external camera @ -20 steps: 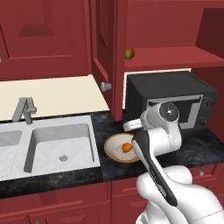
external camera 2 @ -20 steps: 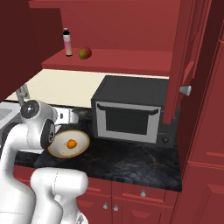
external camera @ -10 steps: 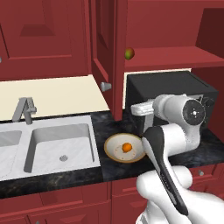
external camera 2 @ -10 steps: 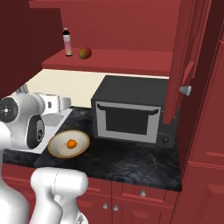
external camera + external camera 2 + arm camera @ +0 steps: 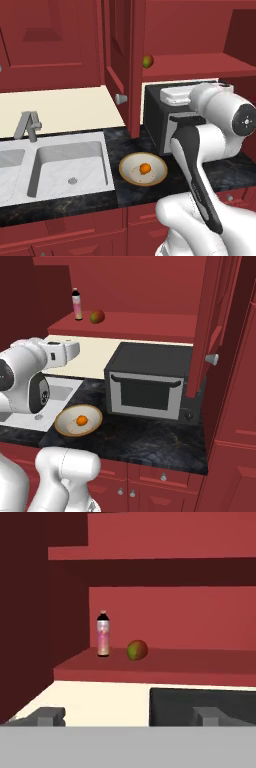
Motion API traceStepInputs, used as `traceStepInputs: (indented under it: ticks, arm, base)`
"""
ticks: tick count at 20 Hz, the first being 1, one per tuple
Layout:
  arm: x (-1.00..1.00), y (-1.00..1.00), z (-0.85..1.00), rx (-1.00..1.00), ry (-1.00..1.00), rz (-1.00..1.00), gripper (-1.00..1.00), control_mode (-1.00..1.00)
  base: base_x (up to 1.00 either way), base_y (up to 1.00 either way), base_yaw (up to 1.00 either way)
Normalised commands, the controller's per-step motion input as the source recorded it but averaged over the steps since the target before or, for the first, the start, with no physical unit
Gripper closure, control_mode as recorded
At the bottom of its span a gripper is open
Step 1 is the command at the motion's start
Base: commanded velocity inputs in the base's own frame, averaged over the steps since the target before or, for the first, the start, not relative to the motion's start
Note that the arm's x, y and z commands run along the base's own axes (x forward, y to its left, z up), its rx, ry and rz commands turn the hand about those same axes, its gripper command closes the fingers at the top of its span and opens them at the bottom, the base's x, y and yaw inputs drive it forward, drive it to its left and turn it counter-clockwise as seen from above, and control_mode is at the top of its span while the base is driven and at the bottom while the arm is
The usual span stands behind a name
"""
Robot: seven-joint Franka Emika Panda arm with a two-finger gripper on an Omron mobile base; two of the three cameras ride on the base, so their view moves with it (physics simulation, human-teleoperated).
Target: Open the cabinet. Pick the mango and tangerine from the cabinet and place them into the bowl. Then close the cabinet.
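The cabinet [image 5: 118, 45] stands open, its doors swung out. On its red shelf [image 5: 150, 662] lies the mango [image 5: 137, 650], green and red, also seen from the base views [image 5: 147, 61] [image 5: 97, 316]. On the counter sits the bowl [image 5: 159, 176] [image 5: 62, 427] with the tangerine [image 5: 145, 168] [image 5: 81, 419] inside it. My gripper [image 5: 129, 717] is open and empty, raised above the counter to the right of the bowl. It points at the shelf, well short of the mango. The hand [image 5: 62, 352] hangs level at about the height of the microwave's top.
A pink bottle [image 5: 103, 634] [image 5: 76, 304] stands just left of the mango on the shelf. A black microwave [image 5: 150, 381] [image 5: 155, 120] sits below the shelf, right of the bowl. A sink [image 5: 70, 165] with a faucet [image 5: 27, 125] lies to the left.
My hand has risen from just over the bowl and swung up to face the cabinet shelf. The tangerine has stayed in the bowl. The jaws stayed open.
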Motion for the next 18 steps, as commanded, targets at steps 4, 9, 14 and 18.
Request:
traceStepInputs:
  ticks: [4, 9, 14, 18]
  arm:
    - [0.15, -0.01, 0.90, 0.07, 0.02, 0.00, -1.00, -1.00]
    - [0.60, 0.00, 0.36, 0.01, 0.20, 0.00, -1.00, -1.00]
    - [0.63, 0.00, 0.02, 0.00, 0.34, 0.00, -1.00, -1.00]
    - [0.03, 0.00, -0.20, 0.00, 0.02, 0.03, -1.00, -1.00]
  base:
    - [0.00, 0.00, 0.00]
    - [0.00, 0.00, 0.00]
    - [0.00, 0.00, 0.00]
    - [0.00, 0.00, 0.00]
